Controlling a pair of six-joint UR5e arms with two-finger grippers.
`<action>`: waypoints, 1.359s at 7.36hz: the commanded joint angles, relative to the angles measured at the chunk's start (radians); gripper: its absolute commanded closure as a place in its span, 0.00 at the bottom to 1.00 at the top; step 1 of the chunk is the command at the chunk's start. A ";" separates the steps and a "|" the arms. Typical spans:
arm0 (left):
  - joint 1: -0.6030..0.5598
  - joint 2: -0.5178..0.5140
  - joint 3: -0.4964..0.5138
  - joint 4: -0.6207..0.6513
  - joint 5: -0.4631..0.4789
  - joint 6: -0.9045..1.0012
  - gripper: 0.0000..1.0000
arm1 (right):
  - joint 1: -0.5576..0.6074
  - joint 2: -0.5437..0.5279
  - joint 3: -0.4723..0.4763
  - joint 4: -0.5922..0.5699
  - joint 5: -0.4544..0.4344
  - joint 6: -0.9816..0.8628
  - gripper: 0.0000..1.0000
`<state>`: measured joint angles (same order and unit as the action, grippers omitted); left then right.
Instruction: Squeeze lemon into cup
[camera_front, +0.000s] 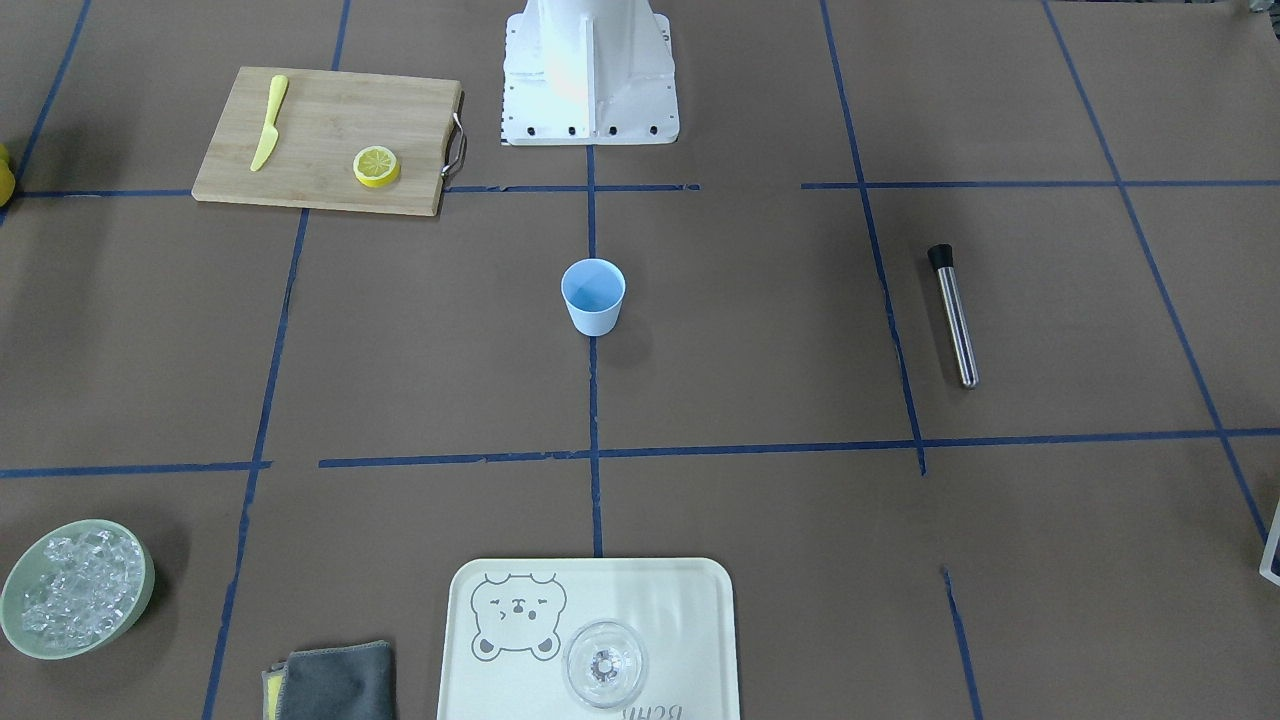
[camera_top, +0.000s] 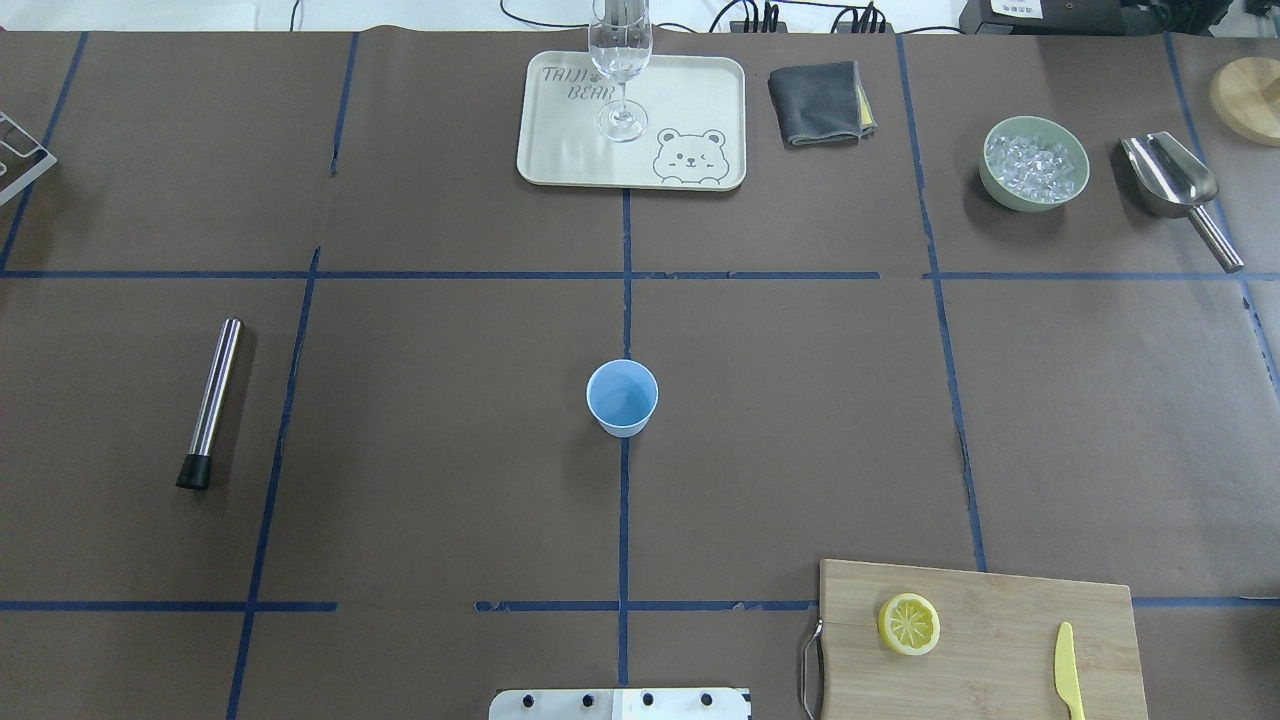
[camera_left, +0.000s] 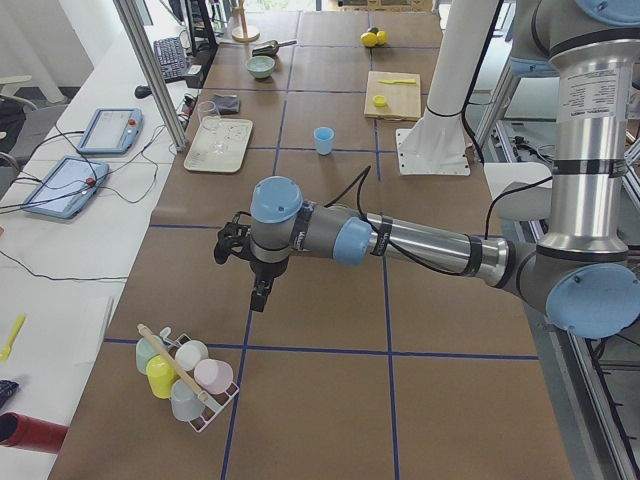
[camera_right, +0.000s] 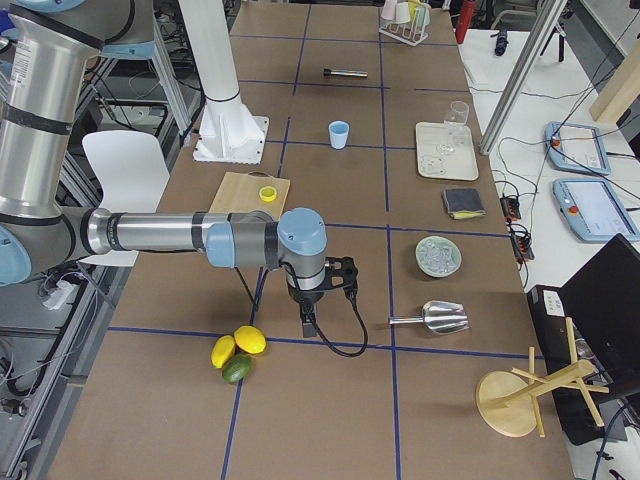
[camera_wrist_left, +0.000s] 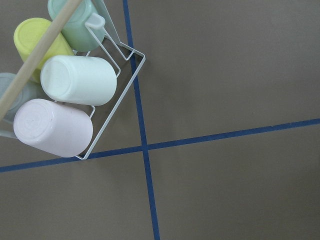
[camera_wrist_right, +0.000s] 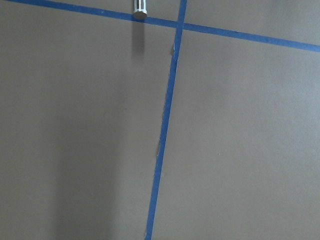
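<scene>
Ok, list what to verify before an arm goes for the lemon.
1. Is the lemon free to grasp: it lies cut face up on the cutting board, with nothing on it. Ok.
2. Is the knife out of the way: it is on the same board, apart from the lemon. Ok.
3. Is the cup ready: upright at mid-table, mouth up, looks empty. Ok.
4. Are the left gripper fingers open: seen only from the side. Cannot tell.
5. Are the right gripper fingers open: seen only from the side. Cannot tell.
6. Is a gripper over the lemon: neither is near it. Not ok.
</scene>
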<state>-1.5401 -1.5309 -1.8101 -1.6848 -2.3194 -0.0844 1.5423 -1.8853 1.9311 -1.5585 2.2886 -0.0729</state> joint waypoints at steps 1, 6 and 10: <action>0.008 -0.002 -0.002 0.001 0.002 0.000 0.00 | -0.001 0.002 0.002 0.000 0.002 0.001 0.00; 0.055 -0.014 -0.002 -0.016 0.017 -0.002 0.00 | -0.001 0.005 0.008 0.002 0.027 0.013 0.00; 0.052 -0.061 -0.003 -0.007 0.006 -0.025 0.00 | -0.001 0.103 0.008 0.055 0.057 0.019 0.00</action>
<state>-1.4873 -1.5876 -1.8131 -1.6922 -2.3108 -0.1097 1.5416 -1.7867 1.9421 -1.5396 2.3334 -0.0579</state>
